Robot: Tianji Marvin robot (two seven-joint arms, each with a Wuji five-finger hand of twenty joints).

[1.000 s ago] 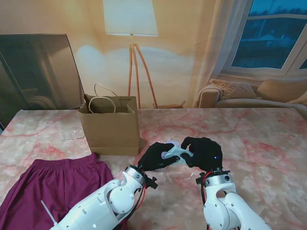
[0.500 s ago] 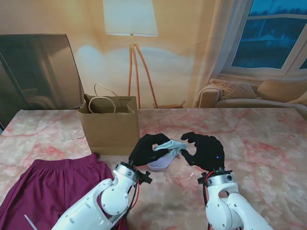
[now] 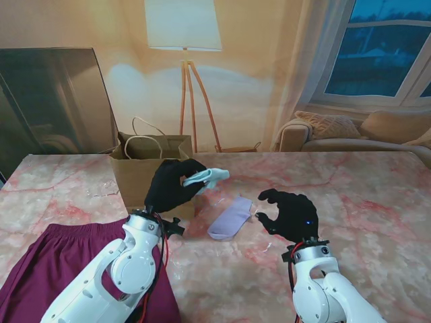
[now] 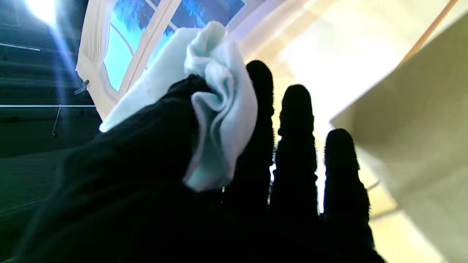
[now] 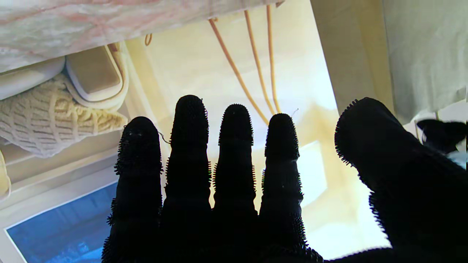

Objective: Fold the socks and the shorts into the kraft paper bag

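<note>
My left hand (image 3: 172,185) is raised in front of the kraft paper bag (image 3: 145,176) and is shut on a folded pale mint sock (image 3: 207,177). The left wrist view shows that sock (image 4: 215,109) pinched between thumb and fingers, with the bag's side (image 4: 413,120) close by. A second, lavender sock (image 3: 230,218) lies flat on the marble table (image 3: 363,195) between my hands. My right hand (image 3: 288,213) hovers just right of it, open, fingers (image 5: 234,153) spread and holding nothing. The maroon shorts (image 3: 60,269) lie spread at the near left.
The bag stands upright with its mouth open and handles (image 3: 143,136) up, at the table's far left-centre. A dark panel (image 3: 54,101) leans behind the table's left. A floor lamp (image 3: 183,40) and a sofa (image 3: 357,131) are beyond the far edge.
My left hand lifted the mint sock up and leftward toward the bag. The right hand let go and stayed in place, open. The lavender sock is now left lying on the table.
</note>
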